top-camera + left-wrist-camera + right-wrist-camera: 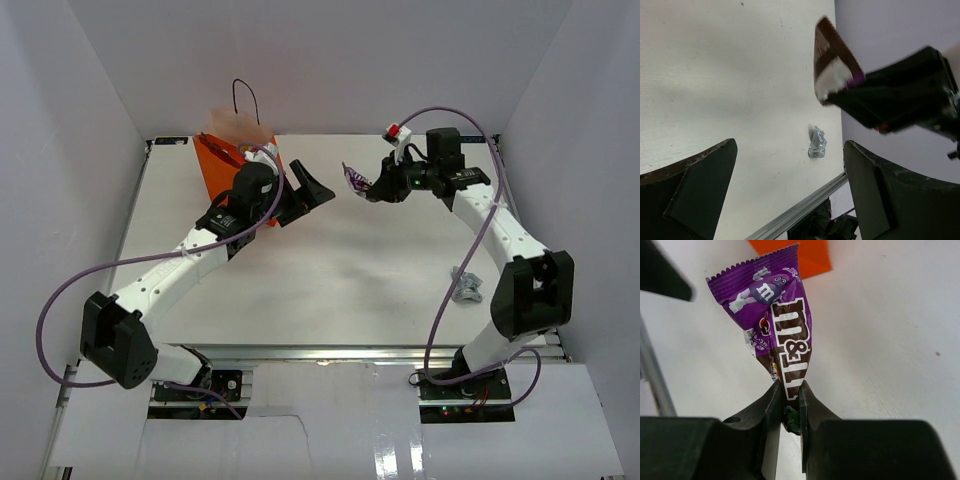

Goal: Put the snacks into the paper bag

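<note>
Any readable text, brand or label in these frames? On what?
"m&m": large white logo running down the purple packet held by the right gripper.
"m": on the printed figure near the packet's top edge.
Small print on the packet's white patch: too small to read.
Orange paper bag and silver-grey sweet: no text visible.

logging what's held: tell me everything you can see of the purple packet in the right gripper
The purple packet is a glossy, lightly creased m&m's wrapper, purple shading to brown at one end, with white lettering, a cartoon figure and a zigzag-cut top edge. The right gripper pinches its brown end between shut fingers, holding it off the table, top toward the orange bag. Nothing else touches it.
</note>
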Controlling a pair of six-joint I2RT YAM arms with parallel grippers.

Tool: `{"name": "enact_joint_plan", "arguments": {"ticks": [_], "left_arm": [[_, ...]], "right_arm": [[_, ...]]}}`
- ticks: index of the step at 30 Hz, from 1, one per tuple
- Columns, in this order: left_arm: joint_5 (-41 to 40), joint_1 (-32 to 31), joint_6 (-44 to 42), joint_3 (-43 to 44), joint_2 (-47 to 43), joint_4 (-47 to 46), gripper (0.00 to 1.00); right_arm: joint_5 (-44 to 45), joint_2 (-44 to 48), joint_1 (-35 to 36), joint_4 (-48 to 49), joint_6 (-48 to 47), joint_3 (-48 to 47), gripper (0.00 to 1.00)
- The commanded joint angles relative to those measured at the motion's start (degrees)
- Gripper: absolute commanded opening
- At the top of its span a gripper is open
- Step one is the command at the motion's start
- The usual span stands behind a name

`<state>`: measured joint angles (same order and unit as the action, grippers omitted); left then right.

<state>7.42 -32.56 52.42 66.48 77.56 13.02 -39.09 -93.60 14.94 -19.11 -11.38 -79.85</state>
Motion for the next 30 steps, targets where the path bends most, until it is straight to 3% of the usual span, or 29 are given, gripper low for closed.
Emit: {"name": "enact_joint_plan", "arguments": {"ticks": [1, 6, 14, 21, 23, 25, 30], "left_arm": [[-3.03, -1.11, 3.74, 4.44, 2.24, -3.17, 0.98], [-1.01, -1.81, 3.48, 7.0, 4.53, -5.28, 0.98], [-1.8, -2.34, 4.62, 2.34, 0.49, -6.69, 0.98], [-0.21, -2.34, 6.02, 1.29, 0.75, -6.07, 0.84], [-0.04, -2.34, 6.11, 1.46, 1.01, -5.28, 0.74], [-0.21, -2.34, 6.11, 1.81, 1.1, -4.32, 0.71], [-1.44, -2.34, 5.5, 2.43, 0.4, -1.94, 0.73]], "right_arm": [[-6.7, 4.73, 2.72, -0.4, -3.47, 4.26, 0.09], [-4.25, 9.4, 6.15, -0.31, -3.92, 8.04, 0.1], [-2.66, 10.63, 8.52, -0.92, -4.44, 8.14, 0.1], [-0.9, 9.06, 11.95, -1.89, -6.72, 2.52, 0.11], [0.06, 8.7, 12.83, -1.8, -7.17, 0.76, 0.11], [0.77, 8.35, 13.27, -1.46, -7.43, 0.05, 0.11], [4.02, 8.17, 13.45, -0.75, -7.78, -0.57, 0.11]]}}
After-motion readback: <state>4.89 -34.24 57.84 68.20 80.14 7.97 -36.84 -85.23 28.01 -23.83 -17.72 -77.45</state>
